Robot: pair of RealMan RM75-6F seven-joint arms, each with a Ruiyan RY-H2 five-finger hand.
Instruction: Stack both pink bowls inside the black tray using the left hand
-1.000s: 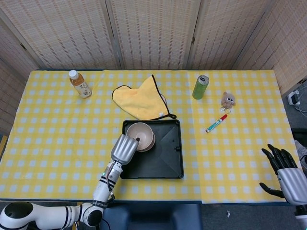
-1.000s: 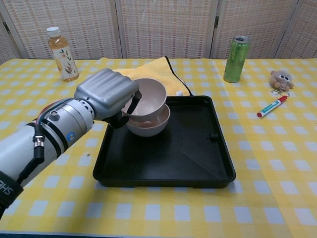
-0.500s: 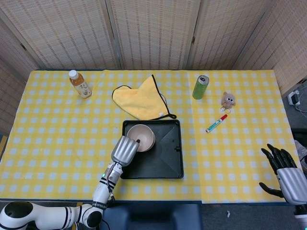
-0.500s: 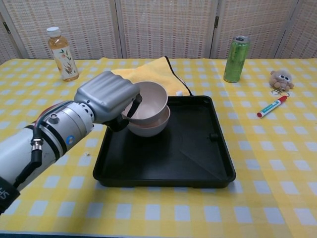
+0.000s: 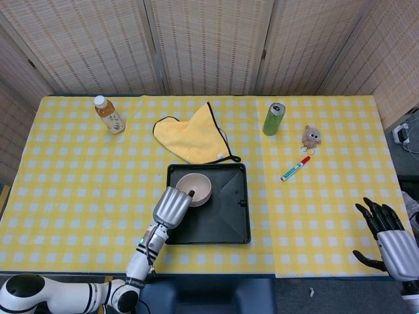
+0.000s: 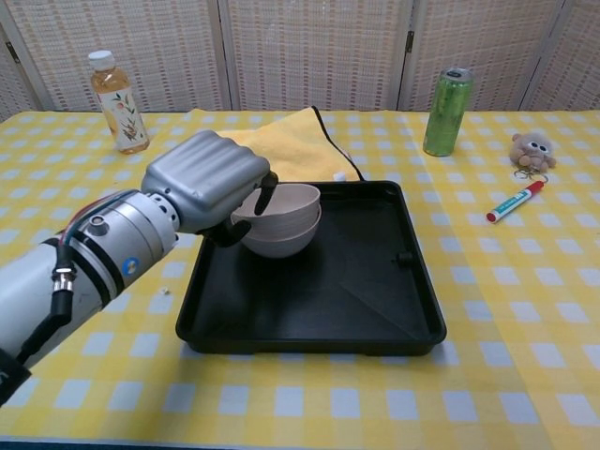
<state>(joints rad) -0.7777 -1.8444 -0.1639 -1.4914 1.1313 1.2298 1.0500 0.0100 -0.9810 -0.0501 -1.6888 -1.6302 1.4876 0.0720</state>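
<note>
Two pink bowls (image 5: 196, 186) sit nested, one inside the other, in the back left part of the black tray (image 5: 222, 226). In the chest view the upper bowl (image 6: 295, 202) rests level in the lower bowl (image 6: 279, 246), and the tray (image 6: 328, 309) lies mid-table. My left hand (image 5: 171, 206) (image 6: 202, 178) is at the bowls' left side, its fingers curled over the upper bowl's rim and loosening their hold on it. My right hand (image 5: 386, 229) hovers at the table's front right edge, fingers spread, holding nothing.
A yellow cloth (image 5: 193, 137) (image 6: 281, 131) lies just behind the tray. A tea bottle (image 5: 109, 114) (image 6: 117, 89) stands back left and a green can (image 5: 273, 118) (image 6: 446, 111) back right. A toy bear (image 5: 311, 136) and a marker (image 5: 295, 168) lie to the right.
My left hand has lowered the tilted upper bowl until it sits level inside the lower bowl. The right hand has stayed where it was.
</note>
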